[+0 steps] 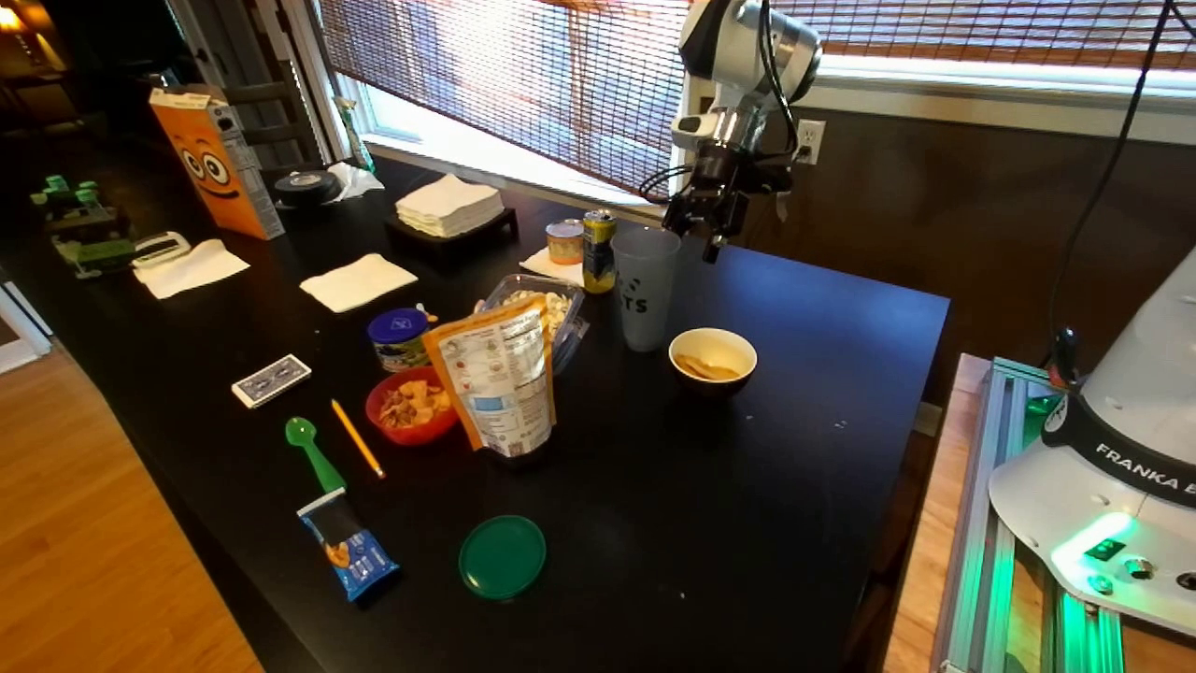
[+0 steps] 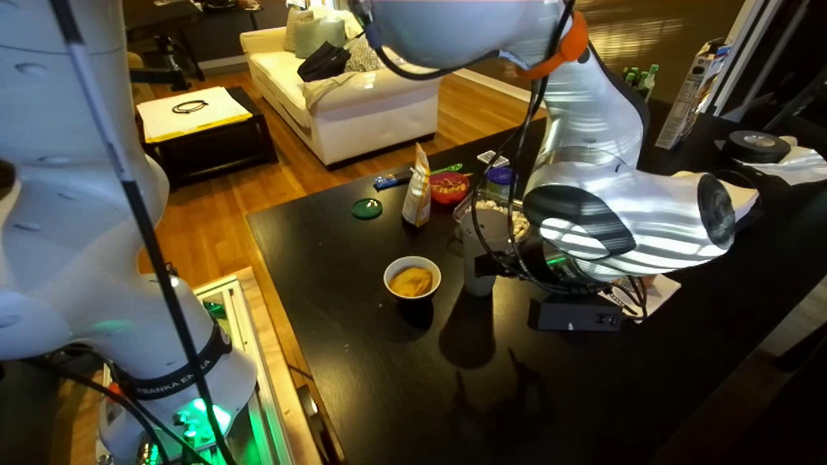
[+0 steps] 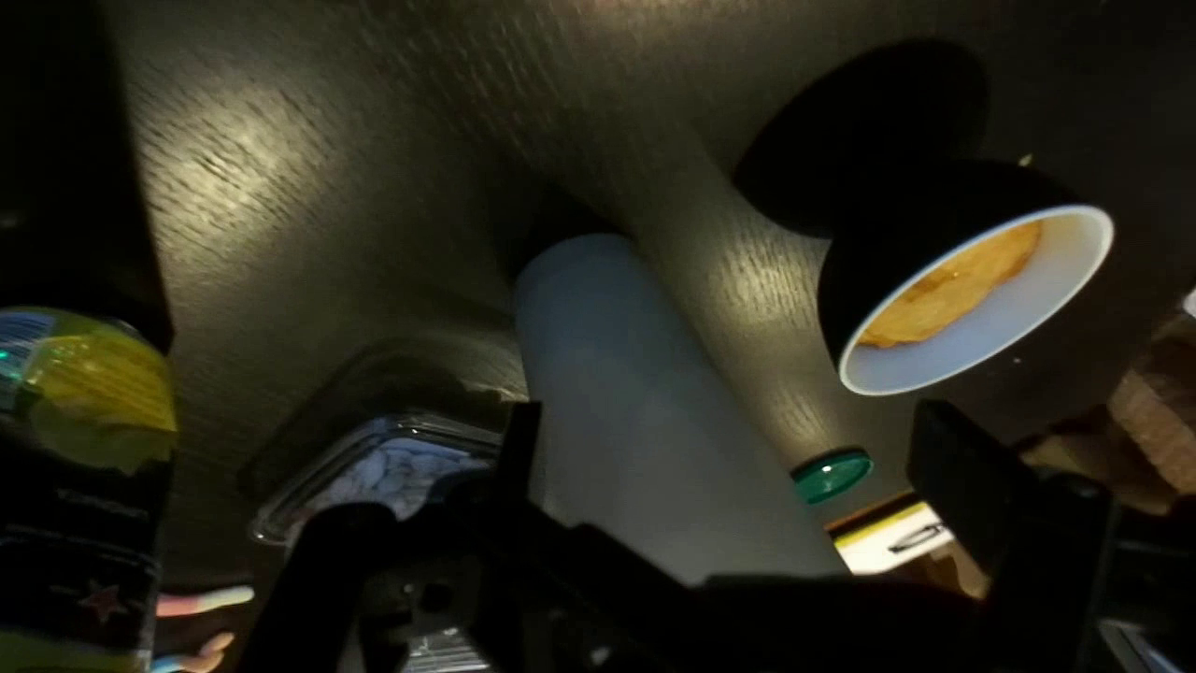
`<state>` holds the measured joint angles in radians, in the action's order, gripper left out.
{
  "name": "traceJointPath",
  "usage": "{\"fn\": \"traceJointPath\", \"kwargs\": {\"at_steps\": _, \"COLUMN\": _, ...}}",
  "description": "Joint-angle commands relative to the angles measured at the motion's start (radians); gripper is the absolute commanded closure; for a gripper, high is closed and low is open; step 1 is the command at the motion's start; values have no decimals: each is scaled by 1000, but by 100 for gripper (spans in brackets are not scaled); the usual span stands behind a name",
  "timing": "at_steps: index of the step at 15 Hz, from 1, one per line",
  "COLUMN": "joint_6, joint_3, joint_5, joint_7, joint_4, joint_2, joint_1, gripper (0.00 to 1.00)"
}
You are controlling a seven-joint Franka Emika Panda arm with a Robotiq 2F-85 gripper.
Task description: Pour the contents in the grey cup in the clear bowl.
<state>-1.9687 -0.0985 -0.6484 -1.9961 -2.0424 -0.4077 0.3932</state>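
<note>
The grey cup [image 1: 645, 304] is tall, frosted and printed with dark letters. It stands upright on the dark table in both exterior views; its inside cannot be seen. My gripper [image 1: 699, 234] is open, beside the cup near its upper part. In the wrist view the grey cup [image 3: 635, 393] rises between the spread jaws, close to the left finger [image 3: 519, 449], with a gap on the right side. Contact cannot be told. A low see-through container of white pieces, best matching the clear bowl [image 1: 567, 341], sits just past the cup, partly behind a pouch.
A dark bowl with cream inside [image 1: 738, 350] holds chips close to the cup. On another side stand a yellow-and-dark can [image 1: 599, 252] and a tin [image 1: 564, 241]. The upright foil pouch [image 1: 495, 383], red bowl [image 1: 381, 416] and green lid [image 1: 503, 558] lie farther off.
</note>
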Motion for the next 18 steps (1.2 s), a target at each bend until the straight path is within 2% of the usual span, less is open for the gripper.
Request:
{"fn": "traceJointPath", "kwargs": {"at_steps": 1, "joint_6": 102, "joint_3": 12, "joint_5": -86, "joint_7": -46, "joint_4": 71, "joint_2": -69, "joint_1": 21, "gripper": 0}}
{"fn": "traceJointPath", "kwargs": {"at_steps": 10, "joint_6": 79, "joint_3": 9, "joint_5": -257, "joint_7": -145, "joint_4": 62, "joint_2": -150, "joint_1": 10, "gripper": 0}}
{"fn": "traceJointPath", "kwargs": {"at_steps": 18, "joint_6": 49, "joint_3": 6, "joint_5": -262, "joint_7": -223, "joint_4": 64, "joint_2": -197, "joint_1": -5, "gripper": 0}}
